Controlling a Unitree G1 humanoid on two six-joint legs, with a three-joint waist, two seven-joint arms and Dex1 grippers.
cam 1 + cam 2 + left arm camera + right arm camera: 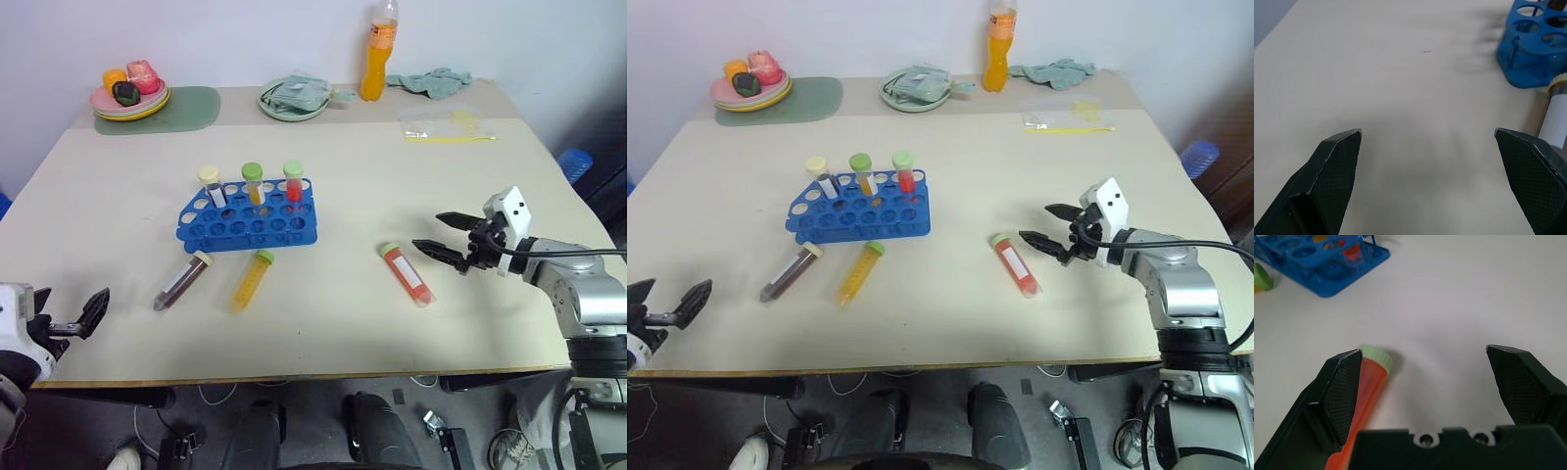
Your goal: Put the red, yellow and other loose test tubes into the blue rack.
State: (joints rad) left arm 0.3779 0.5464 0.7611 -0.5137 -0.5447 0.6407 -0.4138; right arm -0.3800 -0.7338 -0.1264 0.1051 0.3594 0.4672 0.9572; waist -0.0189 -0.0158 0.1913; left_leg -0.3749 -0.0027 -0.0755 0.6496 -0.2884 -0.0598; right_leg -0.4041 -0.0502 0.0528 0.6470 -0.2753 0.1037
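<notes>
The blue rack (pixel 245 223) stands mid-table with three capped tubes upright in its back row. In front of it lie three loose test tubes: a dark maroon one with a cream cap (pixel 183 280), a yellow one with a green cap (pixel 251 280), and to the right a red one with a pale green cap (pixel 407 273). My right gripper (pixel 427 231) is open just right of the red tube (pixel 1364 387), low over the table and pointing at it. My left gripper (pixel 668 300) is open near the front left table edge, apart from the maroon tube (pixel 1557 112).
At the back stand plates of toy food (pixel 129 94) on a green mat (pixel 191 108), a plate with a cloth (pixel 294 98), an orange drink bottle (pixel 378 54), a teal cloth (pixel 431 81) and a clear plastic bag (pixel 446 124). The table's front edge (pixel 313 377) is close.
</notes>
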